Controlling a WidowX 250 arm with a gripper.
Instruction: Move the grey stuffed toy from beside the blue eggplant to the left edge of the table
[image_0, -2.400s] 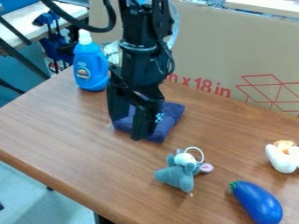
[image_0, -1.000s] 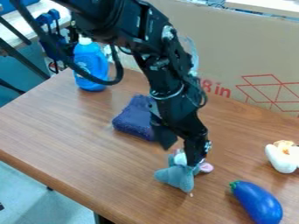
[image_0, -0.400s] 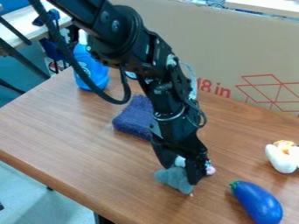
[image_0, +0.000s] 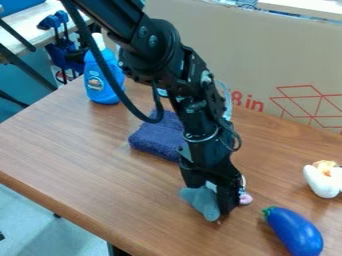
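Since the last look, the gripper (image_0: 210, 199) has slid a tiny bit to the right in the camera view, and the grey toy mouse (image_0: 202, 201) has slid with it. Its pink ear (image_0: 246, 199) has moved a little too. I think my gripper is closed on the soft mouse, which sits between its fingers, low over the table (image_0: 80, 160). I can't tell how hard it squeezes, or if the mouse still touches the wood. The toy looks squishy, so I think a firm, slow squeeze round the fat middle is best. A pinch on just an ear could slip. I want to keep the fingertips off the wood so they don't scrape.

Just beside the mouse, to the right and nearer the camera, lies the blue eggplant (image_0: 294, 232). It looks smooth and could roll if I bump it. Behind the mouse is the dark blue cloth (image_0: 157, 137), under the hanging cable (image_0: 137, 112), so I must mind that loop. Farther right sits a white toy with an orange top (image_0: 324, 180). The tall blue bottle (image_0: 100, 87) stands at the back left, and it might tip. A big cardboard sheet (image_0: 280, 65) walls off the back. The widest stretch of wood is left of the mouse, but the table ends there in a long slanted edge.
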